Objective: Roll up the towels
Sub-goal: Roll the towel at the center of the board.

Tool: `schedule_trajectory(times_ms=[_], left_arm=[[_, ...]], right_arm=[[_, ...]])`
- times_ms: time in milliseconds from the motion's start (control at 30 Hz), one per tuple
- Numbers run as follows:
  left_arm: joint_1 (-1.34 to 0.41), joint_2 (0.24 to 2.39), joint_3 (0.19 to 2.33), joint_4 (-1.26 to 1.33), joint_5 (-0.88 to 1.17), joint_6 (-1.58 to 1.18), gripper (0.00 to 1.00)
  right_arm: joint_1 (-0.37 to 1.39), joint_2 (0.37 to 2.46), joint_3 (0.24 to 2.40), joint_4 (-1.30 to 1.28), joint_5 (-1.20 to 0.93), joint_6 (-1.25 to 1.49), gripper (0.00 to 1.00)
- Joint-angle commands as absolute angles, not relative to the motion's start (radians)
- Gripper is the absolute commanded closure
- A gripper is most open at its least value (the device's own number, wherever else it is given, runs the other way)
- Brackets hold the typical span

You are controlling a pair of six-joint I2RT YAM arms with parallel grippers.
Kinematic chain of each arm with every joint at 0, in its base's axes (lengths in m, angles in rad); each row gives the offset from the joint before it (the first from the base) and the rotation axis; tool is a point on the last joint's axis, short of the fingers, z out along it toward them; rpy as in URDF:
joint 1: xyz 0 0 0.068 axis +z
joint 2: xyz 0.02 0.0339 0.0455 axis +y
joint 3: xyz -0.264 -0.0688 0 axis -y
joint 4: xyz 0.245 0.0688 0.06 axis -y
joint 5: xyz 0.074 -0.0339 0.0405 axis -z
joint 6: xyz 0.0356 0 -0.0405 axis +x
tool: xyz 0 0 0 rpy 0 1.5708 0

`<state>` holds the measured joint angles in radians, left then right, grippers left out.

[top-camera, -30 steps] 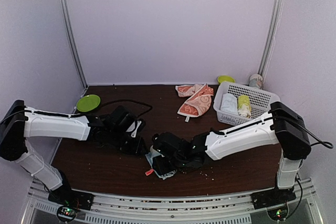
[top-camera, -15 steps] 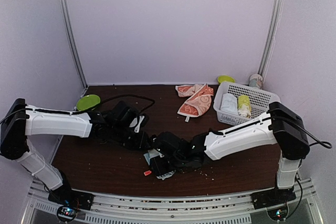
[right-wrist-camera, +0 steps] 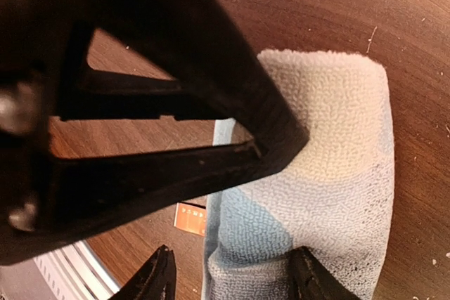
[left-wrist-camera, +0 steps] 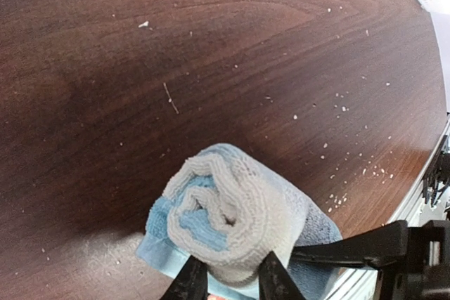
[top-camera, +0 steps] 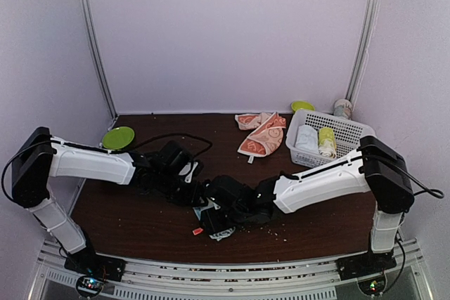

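- Top camera — high over the near edge of the bench (top-camera: 140, 223), looking down across all of it.
- Left wrist: close, facing one end of the rolled blue towel (left-wrist-camera: 232, 209).
- Right wrist: closer still, above that same towel.

I work in a lab test booth: plain pale lilac panel walls (top-camera: 232, 33) rise behind the dark brown wooden table (top-camera: 140, 223), silvery metal posts (top-camera: 95, 47) stand at its far corners, and a slotted metal rail (top-camera: 246, 275) runs along its near edge.
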<state>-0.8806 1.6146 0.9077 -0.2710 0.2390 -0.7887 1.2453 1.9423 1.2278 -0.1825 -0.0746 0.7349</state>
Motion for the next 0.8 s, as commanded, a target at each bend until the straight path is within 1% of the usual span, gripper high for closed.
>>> schedule_trajectory(times_ms=[0,33,100,267,667,767], left_arm=[[-0.895,1.655,0.934,-0.159,0.260,-0.802,0.75],[-0.894,1.659,0.926,-0.160,0.253,-0.805,0.77],[-0.895,1.673,0.912,-0.162,0.240,-0.804,0.85],[-0.894,1.704,0.880,-0.147,0.233,-0.812,1.00],[-0.894,1.721,0.851,-0.147,0.212,-0.804,1.00],[-0.894,1.715,0.838,-0.145,0.209,-0.802,1.00]], right_arm=[[1.256,1.983,1.214,-0.215,-0.135,0.711,0.42],[1.256,1.975,1.207,-0.212,-0.134,0.708,0.41],[1.256,1.958,1.200,-0.214,-0.128,0.703,0.39],[1.256,1.924,1.186,-0.223,-0.117,0.694,0.37],[1.251,1.799,1.144,-0.252,-0.056,0.696,0.37],[1.245,1.768,1.137,-0.263,-0.011,0.716,0.39]])
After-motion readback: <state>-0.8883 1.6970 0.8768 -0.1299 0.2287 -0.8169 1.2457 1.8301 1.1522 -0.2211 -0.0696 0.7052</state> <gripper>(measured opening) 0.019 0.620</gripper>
